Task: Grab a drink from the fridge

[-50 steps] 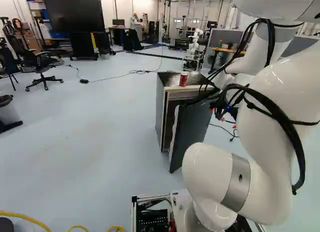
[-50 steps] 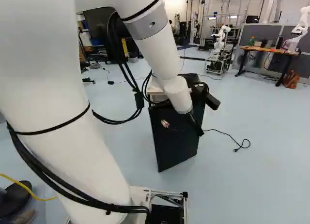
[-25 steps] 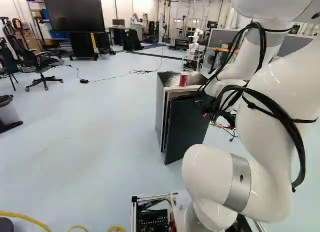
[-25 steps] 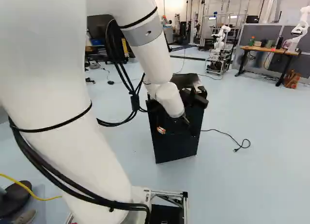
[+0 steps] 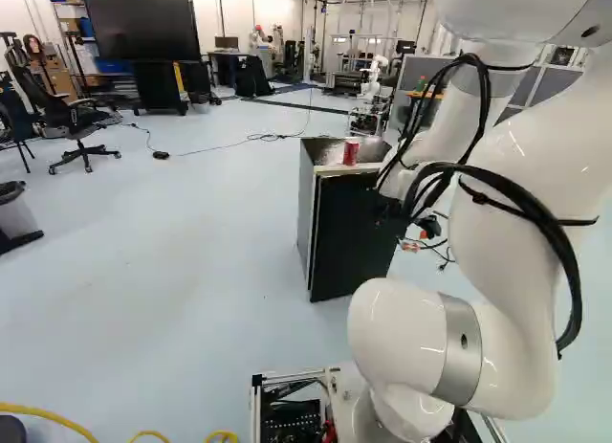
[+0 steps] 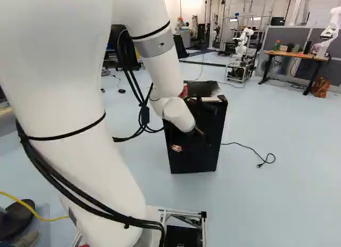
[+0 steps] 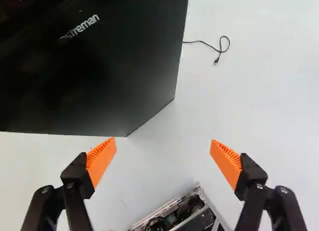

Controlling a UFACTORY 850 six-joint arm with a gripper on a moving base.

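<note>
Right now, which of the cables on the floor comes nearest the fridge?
The black cable with the looped end, which disappears behind the fridge; the yellow cable and the long thin cable both lie farther off.

Cannot see the inside of the fridge, hidden behind the dark door. Can make out only part of the red can in the right base view, with the rest covered by the arm. Loses the door and the base frame past the wrist view's edges, and the arm beyond the top of both base views.
</note>
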